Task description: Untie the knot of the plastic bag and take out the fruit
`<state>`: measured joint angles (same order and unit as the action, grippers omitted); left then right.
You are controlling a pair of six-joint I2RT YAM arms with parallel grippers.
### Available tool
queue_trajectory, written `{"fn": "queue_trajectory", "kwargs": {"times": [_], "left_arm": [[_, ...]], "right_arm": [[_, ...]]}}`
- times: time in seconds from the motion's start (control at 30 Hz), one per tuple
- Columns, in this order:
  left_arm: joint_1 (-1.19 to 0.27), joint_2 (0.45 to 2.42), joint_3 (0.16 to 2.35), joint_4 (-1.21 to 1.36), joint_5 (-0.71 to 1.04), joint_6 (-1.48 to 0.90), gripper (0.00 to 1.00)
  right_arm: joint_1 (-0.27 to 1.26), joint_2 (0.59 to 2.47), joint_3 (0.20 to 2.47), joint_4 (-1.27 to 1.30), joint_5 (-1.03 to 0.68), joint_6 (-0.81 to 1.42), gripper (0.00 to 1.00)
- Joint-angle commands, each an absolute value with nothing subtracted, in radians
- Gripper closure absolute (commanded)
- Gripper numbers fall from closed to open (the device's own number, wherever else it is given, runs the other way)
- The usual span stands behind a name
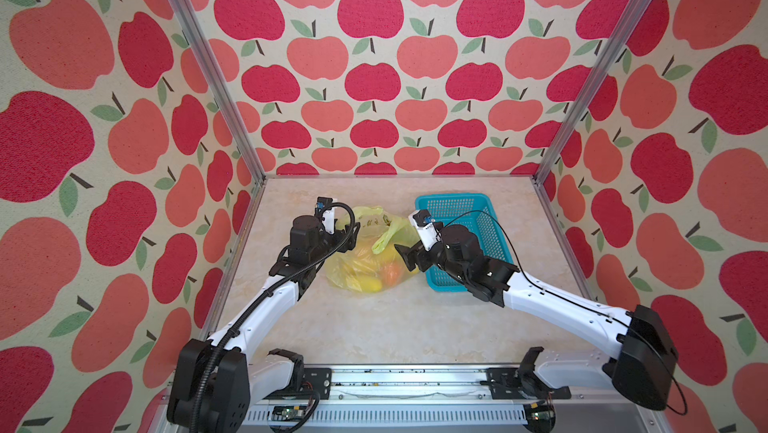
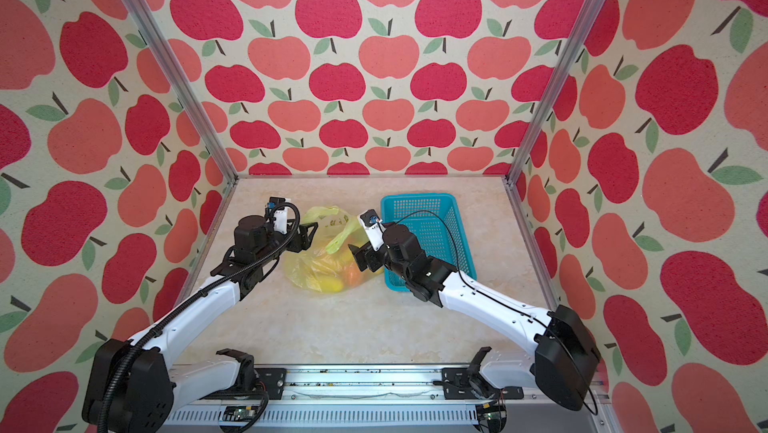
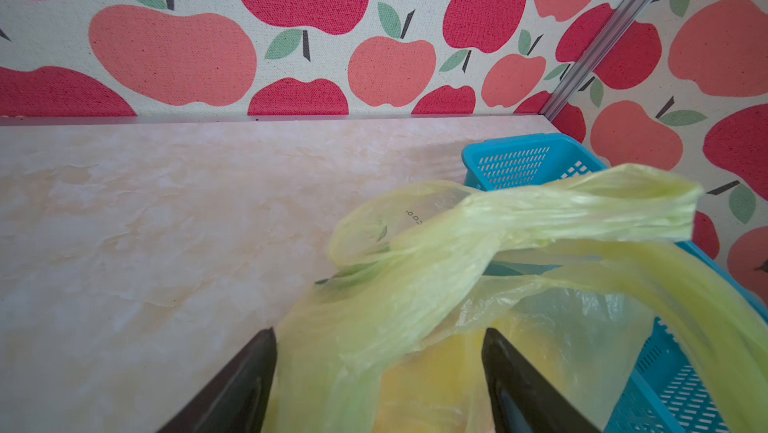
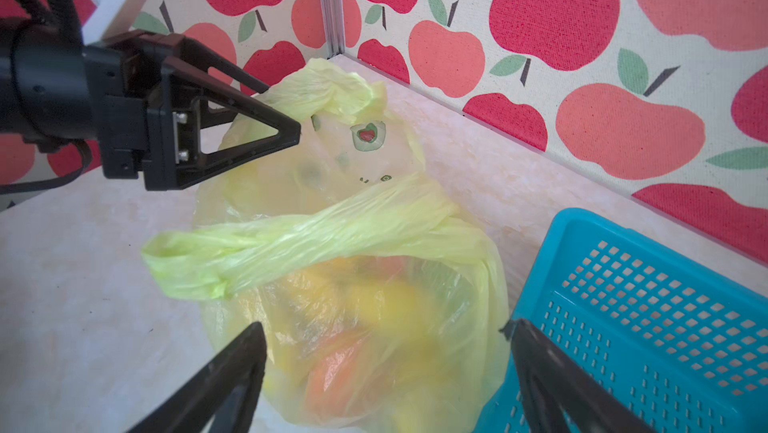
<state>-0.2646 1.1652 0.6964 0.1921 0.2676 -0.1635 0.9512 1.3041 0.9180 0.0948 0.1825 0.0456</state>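
1. Left hand (image 3: 379,335): fingers wide apart, with film of the plastic bag (image 1: 357,275) between them, unclamped.
2. Right hand (image 4: 385,327): fingers wide apart above the bag, holding nothing.
3. One bag on the bench (image 1: 374,327), just beside one turquoise basket (image 1: 451,199).
4. Two loose handles lie across the bag's top; yellow and orange fruit (image 4: 395,298) inside, number unclear.

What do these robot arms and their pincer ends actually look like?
Both arms have white shells with bulky black joints. The left arm carries a ribbed black hose; the right arm a thin black cable. The left tool and right tool each have two black, hollow triangular fingers.
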Motion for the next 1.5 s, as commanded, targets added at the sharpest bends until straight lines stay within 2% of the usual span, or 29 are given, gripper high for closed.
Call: {"fn": "queue_trajectory", "kwargs": {"times": [0.0,0.27,0.4,0.43,0.5,0.53,0.57,0.6,0.63,0.67,0.7,0.77,0.87,0.97,1.07,1.2,1.23,1.27,1.3,1.4,1.47], "left_arm": [[-0.269,1.182,0.707,0.208,0.265,-0.161,0.10],[-0.270,1.299,0.784,0.199,0.188,-0.143,0.01],[-0.269,1.381,0.853,0.193,0.134,-0.120,0.00],[-0.266,1.399,0.879,0.177,0.118,-0.115,0.05],[-0.259,1.423,0.923,0.156,0.115,-0.104,0.21],[-0.255,1.431,0.941,0.146,0.113,-0.101,0.33],[-0.251,1.435,0.961,0.139,0.111,-0.102,0.49],[-0.242,1.438,0.980,0.134,0.113,-0.103,0.64],[-0.234,1.442,0.995,0.127,0.117,-0.111,0.74],[-0.223,1.445,1.015,0.118,0.129,-0.117,0.83],[-0.213,1.447,1.033,0.107,0.144,-0.125,0.88],[-0.193,1.448,1.069,0.085,0.180,-0.139,0.91],[-0.162,1.440,1.096,0.087,0.250,-0.166,0.90],[-0.126,1.441,1.116,0.116,0.326,-0.201,0.84],[-0.092,1.464,1.165,0.107,0.410,-0.231,0.84],[-0.076,1.486,1.190,0.130,0.471,-0.240,0.83],[-0.075,1.486,1.190,0.135,0.486,-0.241,0.83],[-0.075,1.485,1.186,0.140,0.502,-0.240,0.84],[-0.075,1.481,1.178,0.147,0.519,-0.245,0.85],[-0.080,1.455,1.121,0.190,0.555,-0.263,0.85],[-0.087,1.432,1.082,0.216,0.555,-0.274,0.85]], "right_arm": [[0.967,1.354,0.962,0.105,0.204,-0.058,0.01],[0.954,1.524,1.090,0.106,0.412,-0.076,0.01],[0.911,1.596,1.197,0.078,0.414,-0.016,0.01],[0.899,1.605,1.216,0.077,0.413,-0.002,0.03],[0.876,1.611,1.247,0.067,0.409,0.020,0.10],[0.866,1.610,1.255,0.063,0.408,0.031,0.14],[0.853,1.605,1.264,0.057,0.408,0.045,0.19],[0.840,1.599,1.269,0.050,0.407,0.062,0.26],[0.828,1.591,1.271,0.046,0.400,0.074,0.33],[0.817,1.580,1.267,0.045,0.386,0.088,0.43],[0.802,1.570,1.262,0.044,0.366,0.101,0.51],[0.786,1.552,1.251,0.045,0.343,0.114,0.64],[0.780,1.532,1.244,0.040,0.333,0.123,0.80],[0.775,1.517,1.251,0.039,0.311,0.129,0.91],[0.772,1.518,1.283,0.023,0.287,0.129,1.00],[0.770,1.524,1.319,0.009,0.235,0.128,1.00],[0.772,1.520,1.314,0.018,0.193,0.122,0.94],[0.779,1.513,1.300,0.038,0.144,0.111,0.81],[0.793,1.502,1.278,0.062,0.113,0.095,0.64],[0.859,1.459,1.189,0.151,0.107,0.021,0.17],[0.892,1.449,1.138,0.210,0.124,-0.008,0.03]]}}
